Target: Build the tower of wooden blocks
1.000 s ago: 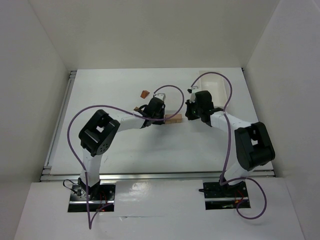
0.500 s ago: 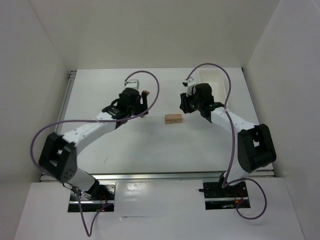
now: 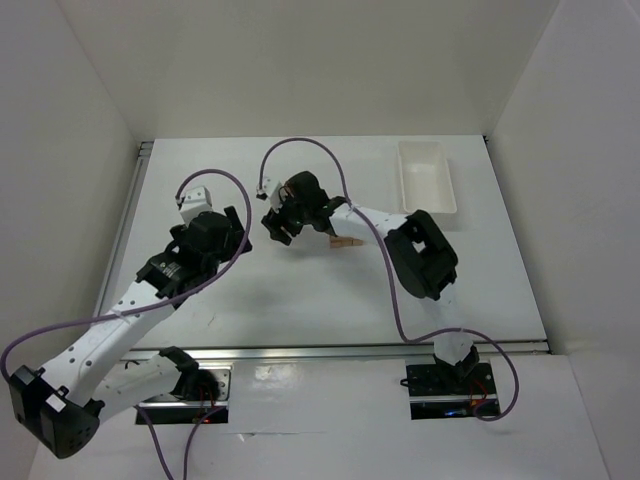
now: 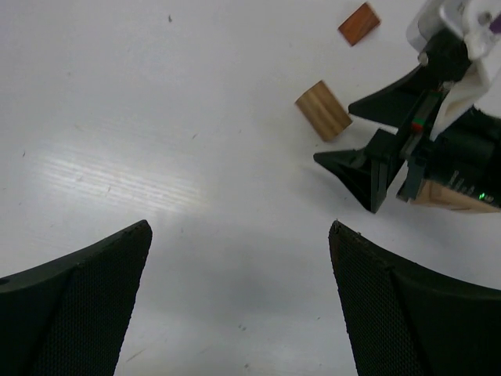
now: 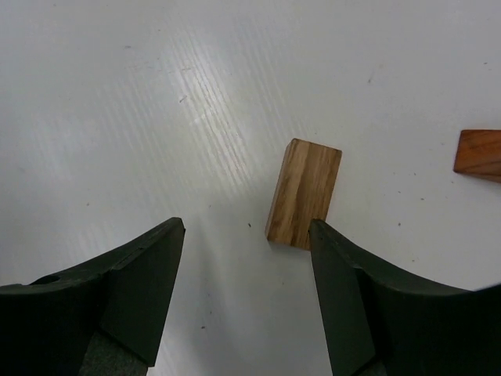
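The wood block tower (image 3: 348,241) is a low stack of tan blocks at mid-table; a bit of it (image 4: 452,197) shows behind the right wrist. A loose tan block (image 5: 304,193) lies flat just ahead of my right gripper (image 5: 246,227), which is open and holds nothing. That block (image 4: 323,110) sits beside the right gripper's black fingers (image 4: 368,168). A reddish-brown block (image 5: 479,152) lies further off (image 4: 359,23). My left gripper (image 4: 239,227) is wide open over bare table. From above, the right gripper (image 3: 280,228) is left of the tower and the left gripper (image 3: 236,232) lies further left.
A white rectangular tray (image 3: 425,178) stands at the back right. The right arm stretches leftwards across the table behind the tower, its purple cable (image 3: 300,145) arching above it. White walls enclose the table on three sides.
Both grippers have opened. The left arm pulled away from the tower to the left and upward. The right arm swung from the tower's right, past it, to the loose blocks on the left.
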`<action>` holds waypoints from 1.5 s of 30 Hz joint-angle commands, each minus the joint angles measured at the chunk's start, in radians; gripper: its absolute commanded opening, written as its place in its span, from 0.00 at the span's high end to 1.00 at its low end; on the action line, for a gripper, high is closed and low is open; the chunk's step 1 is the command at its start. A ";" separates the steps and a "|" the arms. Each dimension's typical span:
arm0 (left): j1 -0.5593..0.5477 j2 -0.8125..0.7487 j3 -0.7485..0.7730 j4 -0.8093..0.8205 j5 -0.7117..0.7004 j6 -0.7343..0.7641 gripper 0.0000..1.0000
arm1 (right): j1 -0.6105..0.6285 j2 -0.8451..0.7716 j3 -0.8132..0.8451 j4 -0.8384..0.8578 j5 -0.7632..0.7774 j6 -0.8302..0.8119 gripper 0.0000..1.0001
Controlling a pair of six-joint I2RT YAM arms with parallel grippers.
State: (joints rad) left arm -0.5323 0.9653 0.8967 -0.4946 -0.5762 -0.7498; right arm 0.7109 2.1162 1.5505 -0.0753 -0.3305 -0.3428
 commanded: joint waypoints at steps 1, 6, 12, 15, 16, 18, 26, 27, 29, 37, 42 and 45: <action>0.002 -0.055 -0.005 -0.119 -0.041 -0.074 0.01 | -0.002 0.057 0.118 -0.021 0.011 -0.036 0.27; 0.002 -0.135 -0.036 -0.140 -0.017 -0.083 0.01 | 0.018 0.145 0.184 0.005 0.128 0.022 0.27; 0.002 -0.158 -0.047 -0.121 0.015 -0.074 0.01 | 0.028 0.188 0.203 0.039 0.173 0.031 0.35; 0.002 -0.149 -0.047 -0.121 0.024 -0.074 0.01 | 0.028 0.197 0.212 0.039 0.173 0.031 0.49; 0.002 -0.149 -0.047 -0.110 0.024 -0.074 0.01 | 0.028 0.197 0.212 0.039 0.151 0.031 0.55; 0.002 -0.149 -0.059 -0.098 0.024 -0.065 0.01 | 0.028 0.197 0.203 0.039 0.124 0.031 0.70; 0.002 -0.140 -0.059 -0.088 0.024 -0.045 0.01 | 0.015 0.026 0.100 0.103 0.021 -0.110 1.00; 0.002 -0.140 -0.059 -0.088 0.024 -0.045 0.01 | 0.004 -0.010 0.044 0.103 -0.032 -0.145 1.00; 0.002 -0.131 -0.059 -0.079 0.035 -0.026 0.01 | -0.048 -0.124 -0.021 0.114 -0.135 -0.235 1.00; 0.002 -0.050 -0.050 -0.003 0.085 0.061 0.01 | -0.215 -0.331 -0.139 -0.183 -0.326 -0.553 1.00; 0.002 0.030 -0.039 0.108 0.137 0.115 0.01 | -0.330 -0.422 -0.240 -0.236 -0.380 -0.657 1.00; 0.002 0.095 -0.016 0.140 0.163 0.138 0.01 | -0.361 -0.444 -0.280 -0.267 -0.407 -0.702 1.00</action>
State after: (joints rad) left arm -0.5323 1.0267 0.8448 -0.4404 -0.4561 -0.6594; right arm 0.3599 1.7088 1.3029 -0.2596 -0.6636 -0.9424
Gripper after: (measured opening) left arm 0.993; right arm 0.436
